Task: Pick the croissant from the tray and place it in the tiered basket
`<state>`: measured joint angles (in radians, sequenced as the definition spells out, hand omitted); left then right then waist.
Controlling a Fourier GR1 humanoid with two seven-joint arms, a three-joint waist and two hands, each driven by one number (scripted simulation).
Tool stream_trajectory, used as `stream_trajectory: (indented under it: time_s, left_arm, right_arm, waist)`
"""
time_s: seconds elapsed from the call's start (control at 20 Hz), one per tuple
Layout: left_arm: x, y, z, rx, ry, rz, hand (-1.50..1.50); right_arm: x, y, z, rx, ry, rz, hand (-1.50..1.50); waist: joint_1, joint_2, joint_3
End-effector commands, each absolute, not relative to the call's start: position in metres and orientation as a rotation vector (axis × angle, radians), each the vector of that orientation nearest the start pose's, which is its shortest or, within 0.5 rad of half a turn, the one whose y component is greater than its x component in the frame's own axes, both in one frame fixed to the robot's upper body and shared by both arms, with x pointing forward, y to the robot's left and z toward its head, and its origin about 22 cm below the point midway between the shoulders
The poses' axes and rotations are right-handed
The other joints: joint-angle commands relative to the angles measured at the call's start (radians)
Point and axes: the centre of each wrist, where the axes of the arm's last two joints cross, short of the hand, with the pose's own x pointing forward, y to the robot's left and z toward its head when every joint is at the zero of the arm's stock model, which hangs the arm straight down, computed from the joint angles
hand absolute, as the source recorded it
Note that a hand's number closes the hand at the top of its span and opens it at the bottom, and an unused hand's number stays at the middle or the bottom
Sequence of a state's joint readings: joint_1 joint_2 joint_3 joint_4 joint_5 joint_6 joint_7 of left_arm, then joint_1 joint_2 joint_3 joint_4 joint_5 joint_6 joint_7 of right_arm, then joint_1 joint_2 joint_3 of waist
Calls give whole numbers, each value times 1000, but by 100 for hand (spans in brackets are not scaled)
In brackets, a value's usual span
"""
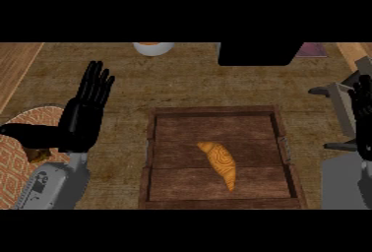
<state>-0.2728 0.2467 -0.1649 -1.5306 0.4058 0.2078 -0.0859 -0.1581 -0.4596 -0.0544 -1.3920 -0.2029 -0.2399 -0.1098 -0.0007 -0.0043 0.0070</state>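
- The croissant point(219, 163) is lying inside the wooden tray point(215, 114) on the counter point(181, 83).
- The left hand point(82, 120) is resting with fingers straight.
- The right hand point(362, 115) is showing at the edge, fingers straight.

Mottled brown counter top point(181, 83), paler wood strip point(16, 64) alongside

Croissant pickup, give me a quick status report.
Left hand open, left of tray. Right hand open, at right edge. Croissant lies untouched in tray. Nothing covering it.
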Motion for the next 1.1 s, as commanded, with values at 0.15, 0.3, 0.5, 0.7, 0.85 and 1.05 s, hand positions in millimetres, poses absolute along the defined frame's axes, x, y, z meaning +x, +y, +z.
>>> stream_trajectory:
  time_s: [0.15, 0.3, 0.5, 0.7, 0.85, 1.05]
  left_arm:
    - [297, 216, 55, -26, -1771, -86, 0]
    - [294, 222, 48, -12, -1722, -65, 0]
    - [295, 205, 44, 26, -1724, -175, 0]
    - [297, 207, 44, 101, -1706, -161, 0]
    - [286, 203, 30, 143, -1692, -148, 0]
    - [287, 207, 36, 154, -1674, -129, 0]
  right_arm:
    - [315, -251, 91, 288, -1876, 290, 150]
    - [309, -245, 71, 415, -1873, -365, 150]
    - [311, -194, 64, 836, -1587, 416, -150]
    - [322, -209, 77, 1092, -1533, 616, -150]
    - [338, -258, 107, 1137, -1576, 769, -150]
    - [355, -291, 186, 888, -1610, 1165, -150]
  waist:
    - [99, 16, -1]
    - [53, 22, 48]
    - [133, 47, 2]
    - [78, 27, -1]
    - [43, 16, -4]
    - [38, 11, -5]
